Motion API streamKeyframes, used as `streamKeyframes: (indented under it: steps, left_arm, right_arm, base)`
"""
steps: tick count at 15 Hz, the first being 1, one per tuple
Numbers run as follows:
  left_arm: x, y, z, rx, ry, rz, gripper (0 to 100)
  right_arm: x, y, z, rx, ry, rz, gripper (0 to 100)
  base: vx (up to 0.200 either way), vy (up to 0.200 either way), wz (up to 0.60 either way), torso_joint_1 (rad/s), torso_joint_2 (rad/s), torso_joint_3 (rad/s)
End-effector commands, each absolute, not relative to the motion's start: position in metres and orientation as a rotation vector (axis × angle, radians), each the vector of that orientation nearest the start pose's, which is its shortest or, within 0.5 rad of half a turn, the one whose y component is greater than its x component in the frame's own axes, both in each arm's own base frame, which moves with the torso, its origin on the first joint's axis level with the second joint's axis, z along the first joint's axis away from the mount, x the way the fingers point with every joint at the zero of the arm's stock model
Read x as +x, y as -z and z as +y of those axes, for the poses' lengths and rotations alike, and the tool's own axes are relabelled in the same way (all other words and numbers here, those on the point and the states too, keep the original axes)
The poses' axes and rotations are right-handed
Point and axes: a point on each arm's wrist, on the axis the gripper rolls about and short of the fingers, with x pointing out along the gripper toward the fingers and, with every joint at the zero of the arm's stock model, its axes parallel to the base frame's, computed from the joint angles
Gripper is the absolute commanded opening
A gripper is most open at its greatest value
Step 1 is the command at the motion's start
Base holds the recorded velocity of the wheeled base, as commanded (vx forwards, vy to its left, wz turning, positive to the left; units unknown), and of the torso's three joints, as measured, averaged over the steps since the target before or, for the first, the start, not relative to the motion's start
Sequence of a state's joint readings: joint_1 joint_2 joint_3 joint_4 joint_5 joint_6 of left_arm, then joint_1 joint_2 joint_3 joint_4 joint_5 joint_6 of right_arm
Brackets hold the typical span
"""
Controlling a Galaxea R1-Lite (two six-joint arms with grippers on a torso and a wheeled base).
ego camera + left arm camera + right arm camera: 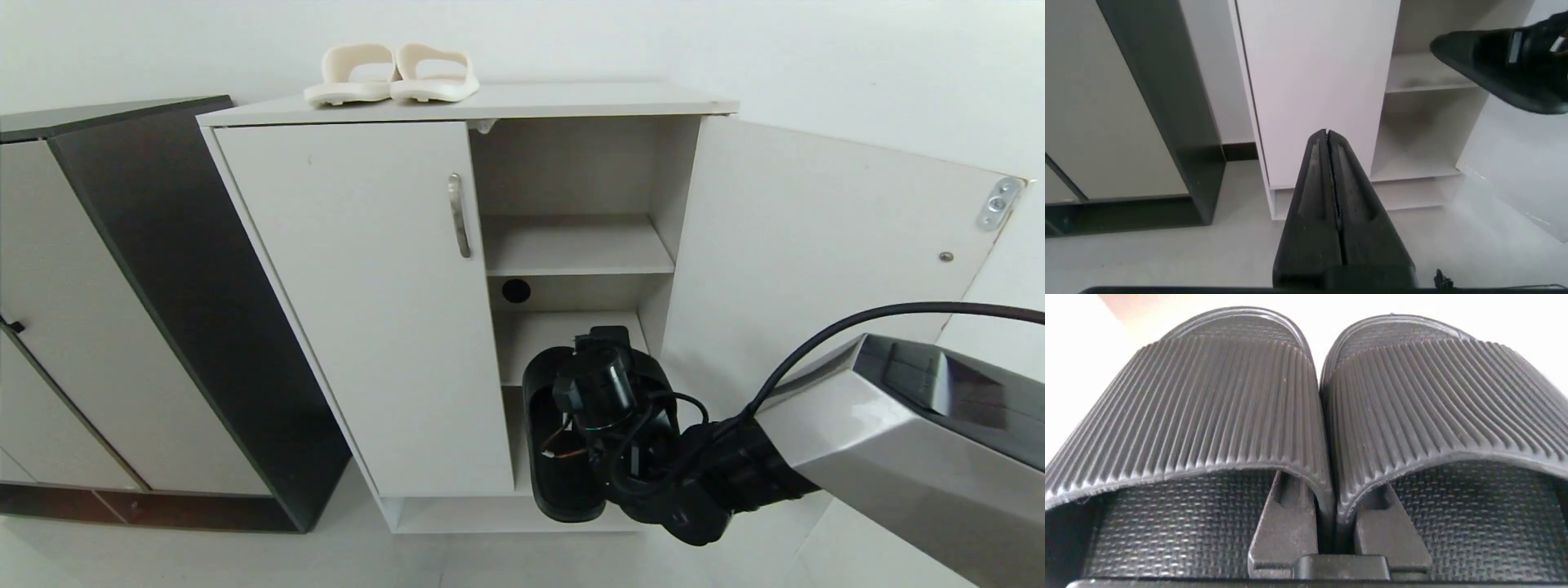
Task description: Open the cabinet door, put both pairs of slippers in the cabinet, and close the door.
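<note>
Because the right door [800,245] stands open, the right claw [1333,527] pinches both black slippers [563,465] together at the cabinet [571,100] mouth, low down (beige slippers [392,75] lie on top); left claw [1327,204] closed, empty.

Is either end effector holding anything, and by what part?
The right end effector holds the black slippers, a finger under each strap, pinching their adjoining inner sides. The left end effector is shut, empty.
</note>
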State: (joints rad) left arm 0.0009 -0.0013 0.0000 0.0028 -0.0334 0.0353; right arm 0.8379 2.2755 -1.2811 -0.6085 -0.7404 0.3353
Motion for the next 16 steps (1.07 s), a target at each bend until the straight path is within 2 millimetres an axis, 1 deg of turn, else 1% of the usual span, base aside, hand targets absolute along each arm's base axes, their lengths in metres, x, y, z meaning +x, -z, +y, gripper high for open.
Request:
streamKeyframes:
  steps: [1,3,6,7,11,14,16]
  left_arm:
    - [-0.023,-0.075,-0.001,0.035,0.032,0.002,0]
    - [-0.023,-0.075,-0.001,0.035,0.032,0.002,0]
    - [-0.023,-0.075,-0.001,0.035,0.032,0.002,0]
    - [-0.023,-0.075,-0.001,0.035,0.032,0.002,0]
    - [-0.023,-0.075,-0.001,0.035,0.032,0.001,0]
    - [-0.023,-0.075,-0.001,0.035,0.032,0.001,0]
    - [-0.023,-0.075,-0.001,0.035,0.032,0.002,0]
  right_arm:
    - [0.313,-0.064,0.325,0.013,-0.049,0.264,0]
    - [0.318,-0.063,0.329,0.007,-0.056,0.207,0]
    - [0.323,-0.074,0.335,0.028,-0.064,0.154,0]
    - [0.326,-0.074,0.337,0.033,-0.063,0.149,0]
    - [0.328,-0.069,0.338,0.031,-0.062,0.150,0]
    - [0.329,-0.062,0.339,0.028,-0.056,0.147,0]
    - [0.330,-0.059,0.339,0.018,-0.052,0.148,0]
  base:
    - [0.000,0.000,0.00,-0.002,0.01,-0.193]
    - [0.000,0.000,0.00,0.002,0.01,-0.195]
    - [0.000,0.000,0.00,-0.001,0.00,-0.199]
    - [0.000,0.000,0.00,0.002,0.00,-0.198]
    - [0.000,0.000,0.00,0.007,0.00,-0.177]
    - [0.000,0.000,0.00,0.000,0.00,0.000]
    - [0.200,0.000,0.00,0.005,0.01,-0.007]
